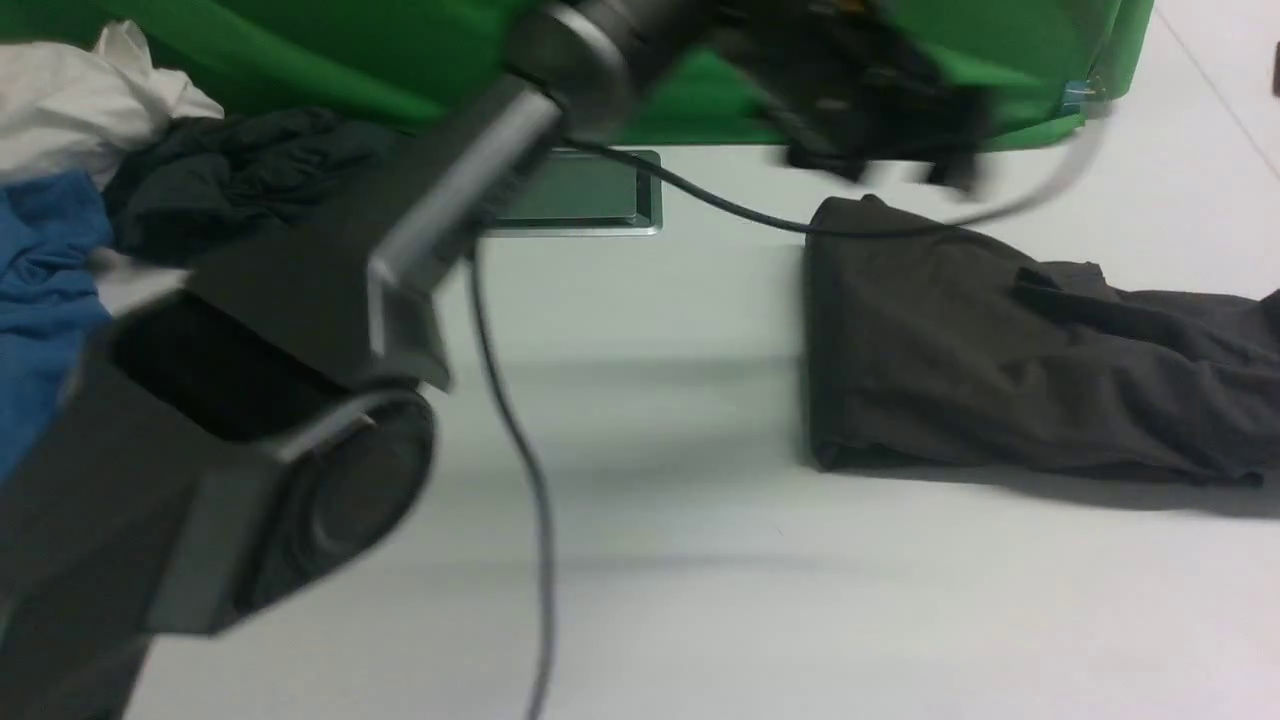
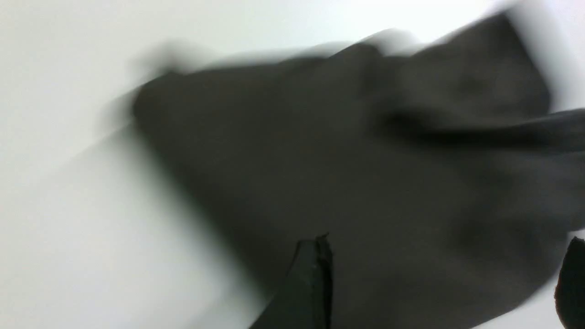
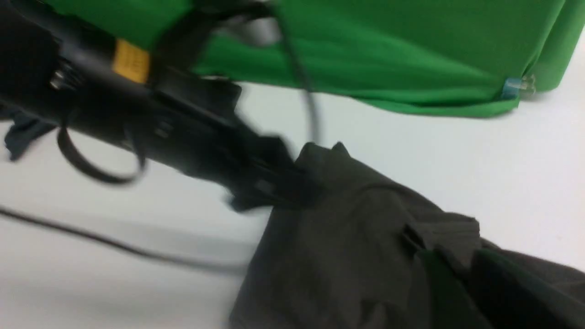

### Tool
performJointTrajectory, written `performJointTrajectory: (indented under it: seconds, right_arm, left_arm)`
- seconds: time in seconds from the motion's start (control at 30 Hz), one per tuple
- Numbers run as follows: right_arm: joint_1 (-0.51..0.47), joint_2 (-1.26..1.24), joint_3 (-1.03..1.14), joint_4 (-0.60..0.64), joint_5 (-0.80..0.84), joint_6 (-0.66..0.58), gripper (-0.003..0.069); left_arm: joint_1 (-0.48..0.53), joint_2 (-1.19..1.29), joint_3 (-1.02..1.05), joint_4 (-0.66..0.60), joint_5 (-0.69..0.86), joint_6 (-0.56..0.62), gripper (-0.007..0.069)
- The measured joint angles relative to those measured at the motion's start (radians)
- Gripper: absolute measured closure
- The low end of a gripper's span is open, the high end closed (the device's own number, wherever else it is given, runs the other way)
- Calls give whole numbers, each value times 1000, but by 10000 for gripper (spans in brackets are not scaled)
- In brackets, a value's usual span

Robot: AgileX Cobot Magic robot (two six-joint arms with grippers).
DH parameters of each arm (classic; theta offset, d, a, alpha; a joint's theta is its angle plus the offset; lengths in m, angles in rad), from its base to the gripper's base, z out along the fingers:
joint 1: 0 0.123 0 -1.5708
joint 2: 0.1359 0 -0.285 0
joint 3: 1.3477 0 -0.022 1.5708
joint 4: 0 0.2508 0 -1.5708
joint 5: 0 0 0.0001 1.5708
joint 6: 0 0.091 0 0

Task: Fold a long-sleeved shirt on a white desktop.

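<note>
The long-sleeved shirt [image 1: 1000, 370] lies folded in a dark, flat bundle on the right of the white desktop [image 1: 700, 560]. My left arm reaches across from the near left. Its blurred left gripper [image 1: 880, 150] hangs over the shirt's far left corner. In the left wrist view the left gripper [image 2: 441, 283] is open. Its fingers [image 2: 311, 283] stand wide apart above the shirt [image 2: 320, 160] and hold nothing. My right gripper [image 3: 470, 283] is high above the desktop, fingers close together with a fold of cloth between them. The left gripper [image 3: 274, 187] is above the corner there.
At the far left lies a pile of clothes: a white one [image 1: 70, 110], a dark teal-grey one [image 1: 230, 180] and a blue one [image 1: 40, 270]. A grey cable slot [image 1: 590, 195] sits before the green backdrop [image 1: 300, 50]. The left arm's cable [image 1: 510, 420] hangs over the middle.
</note>
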Motion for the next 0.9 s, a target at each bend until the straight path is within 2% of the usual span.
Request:
performJointTrajectory:
  seconds: [0.1, 0.13, 0.37, 0.5, 0.63, 0.7, 0.73, 0.77, 0.83, 0.9]
  right_arm:
    - [0, 12, 9, 0, -16, 0, 526]
    - [0, 23, 16, -6, -19, 0, 505]
    - [0, 198, 30, -6, 0, -20, 246]
    - [-5, 297, 28, -24, -34, -34, 202]
    - [-46, 396, -18, -28, -22, -38, 157]
    - [-98, 495, -96, -32, 0, -56, 111]
    - [-117, 542, -133, -34, 3, -69, 102]
    - [-120, 559, -138, -34, 3, -72, 99]
    - [-136, 639, -188, -38, 3, -100, 91]
    - [-134, 729, -211, -38, 2, -129, 88]
  left_arm:
    - [61, 3, 86, -46, 27, -5, -68]
    - [72, 6, 136, -102, 28, 14, -68]
    - [62, 56, 330, -425, -84, 211, -69]
    - [61, 91, 337, -531, -123, 295, -69]
    - [65, 111, 337, -550, -125, 310, -50]
    - [67, 119, 337, -555, -117, 324, 24]
    - [69, 122, 337, -555, -115, 328, 94]
    - [70, 123, 337, -555, -113, 328, 106]
    - [69, 127, 337, -544, -104, 330, 238]
    - [69, 130, 337, -528, -98, 330, 419]
